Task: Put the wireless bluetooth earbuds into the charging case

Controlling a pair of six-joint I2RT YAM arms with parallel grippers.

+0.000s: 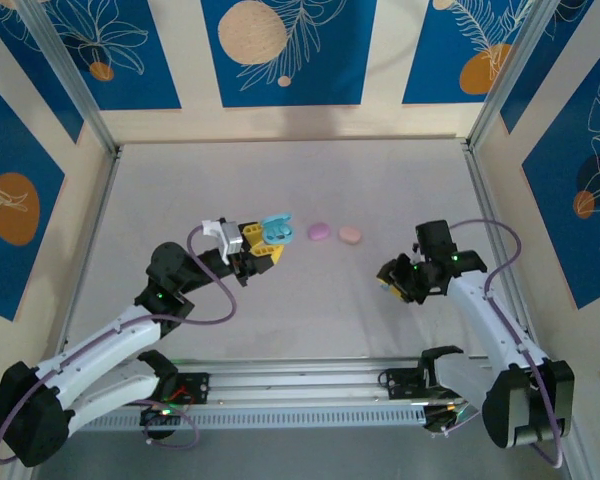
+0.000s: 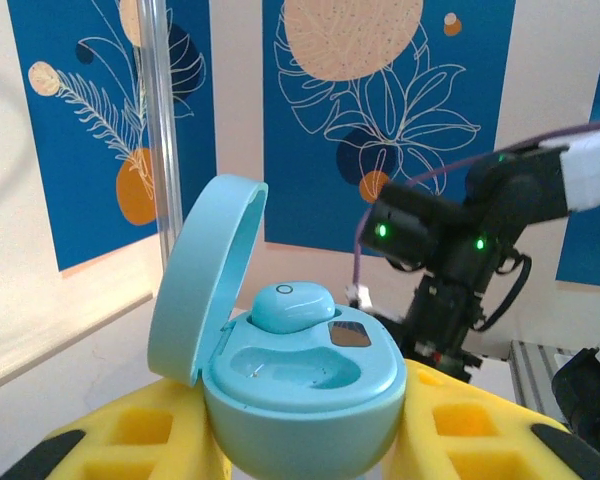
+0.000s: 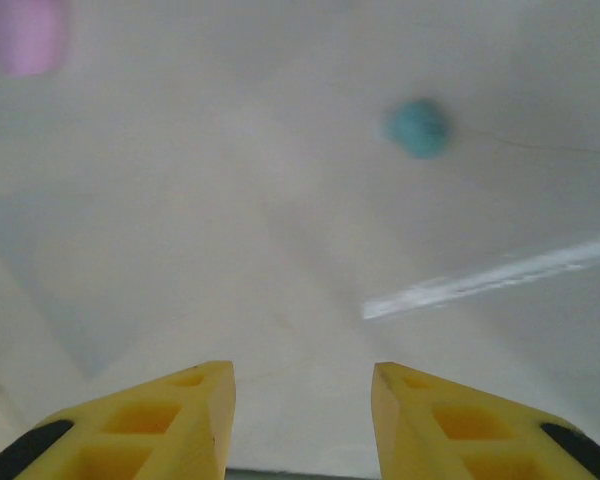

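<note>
My left gripper [image 1: 264,246] is shut on a light blue charging case [image 2: 300,400], held up off the table with its lid [image 2: 205,275] swung open to the left. One light blue earbud [image 2: 291,305] sits in the case's far socket, while the near socket [image 2: 285,365] is bare. A second light blue earbud [image 3: 417,127] lies loose on the table, just to the left of my right gripper [image 3: 302,385]. That gripper stands open with nothing between its yellow fingers [image 3: 180,410]. In the top view the right gripper [image 1: 391,281] hovers low at the right.
A closed purple case [image 1: 319,232] and a closed peach case [image 1: 350,235] lie side by side mid-table between the arms. A blurred pink shape [image 3: 25,35] shows at the right wrist view's top left. The metal frame post [image 2: 160,130] stands behind the held case.
</note>
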